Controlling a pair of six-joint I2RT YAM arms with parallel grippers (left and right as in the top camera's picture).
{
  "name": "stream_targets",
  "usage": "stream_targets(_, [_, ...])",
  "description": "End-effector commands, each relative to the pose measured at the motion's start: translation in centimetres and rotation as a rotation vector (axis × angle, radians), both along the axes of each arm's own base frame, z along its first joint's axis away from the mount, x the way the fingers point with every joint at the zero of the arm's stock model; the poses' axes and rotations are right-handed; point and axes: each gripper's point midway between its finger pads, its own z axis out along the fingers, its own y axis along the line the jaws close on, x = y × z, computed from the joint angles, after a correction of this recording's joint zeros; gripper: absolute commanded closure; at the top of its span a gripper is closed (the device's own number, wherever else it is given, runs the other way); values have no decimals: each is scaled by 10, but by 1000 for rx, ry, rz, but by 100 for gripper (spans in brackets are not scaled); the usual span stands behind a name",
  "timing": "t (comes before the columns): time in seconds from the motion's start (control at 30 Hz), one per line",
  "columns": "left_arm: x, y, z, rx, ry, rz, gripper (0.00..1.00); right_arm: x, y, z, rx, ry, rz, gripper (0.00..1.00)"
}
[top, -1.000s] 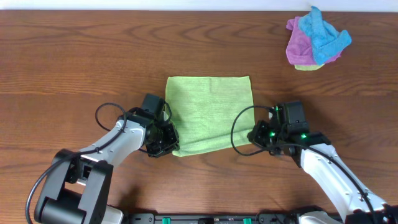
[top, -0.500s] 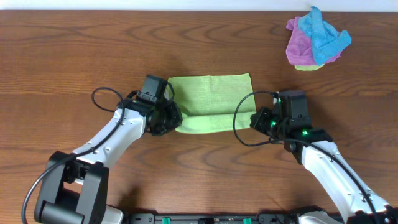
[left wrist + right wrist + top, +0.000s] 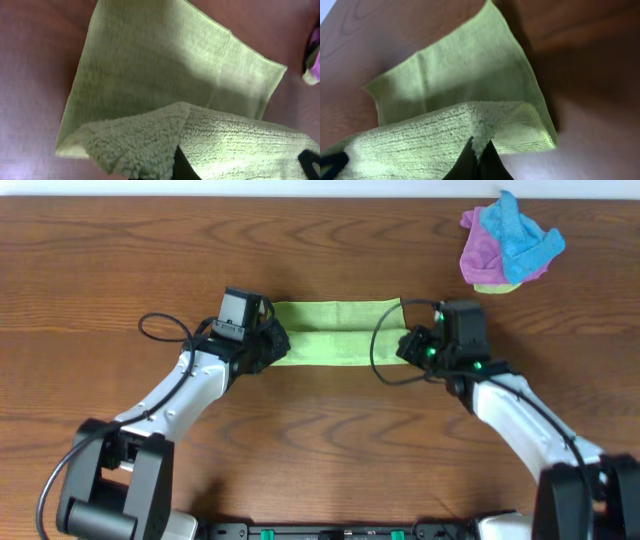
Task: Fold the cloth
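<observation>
The lime-green cloth (image 3: 335, 332) lies on the wooden table, folded over on itself into a narrow strip. My left gripper (image 3: 272, 345) is shut on its near-left corner (image 3: 150, 145) and holds that corner above the lower layer (image 3: 150, 65). My right gripper (image 3: 405, 345) is shut on the near-right corner (image 3: 482, 125), lifted over the lower layer (image 3: 465, 65). Both grippers are at the strip's ends. The white tag is not visible.
A heap of purple (image 3: 482, 250), bright blue (image 3: 520, 235) and green cloths lies at the far right of the table (image 3: 120, 260); part of it shows at the right edge of the left wrist view (image 3: 314, 55). Cables loop beside both wrists.
Both grippers have carried the cloth's near edge away from me over the far part. The cloth went from a flat square to a narrow doubled strip.
</observation>
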Motion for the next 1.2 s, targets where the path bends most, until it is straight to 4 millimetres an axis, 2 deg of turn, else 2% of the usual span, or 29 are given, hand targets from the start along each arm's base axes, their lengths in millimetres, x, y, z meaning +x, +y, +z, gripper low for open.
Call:
stream_targets(0.0, [18, 14, -8, 50, -19, 60, 94, 23, -7, 6, -56, -34, -29, 99])
stream_targets(0.17, [42, 16, -8, 80, -62, 90, 94, 41, -5, 0, -77, -29, -26, 99])
stream_targets(0.43, [72, 9, -10, 84, -87, 92, 94, 52, -11, -7, -114, -36, -53, 99])
stream_targets(0.6, [80, 10, -13, 90, -110, 101, 94, 61, -14, -4, -123, -75, -68, 99])
stream_targets(0.87, [91, 19, -11, 150, -165, 121, 94, 67, -13, -22, -129, -66, -70, 99])
stream_targets(1.17, [102, 22, -30, 163, -179, 141, 94, 76, -12, -35, -130, -80, -75, 99])
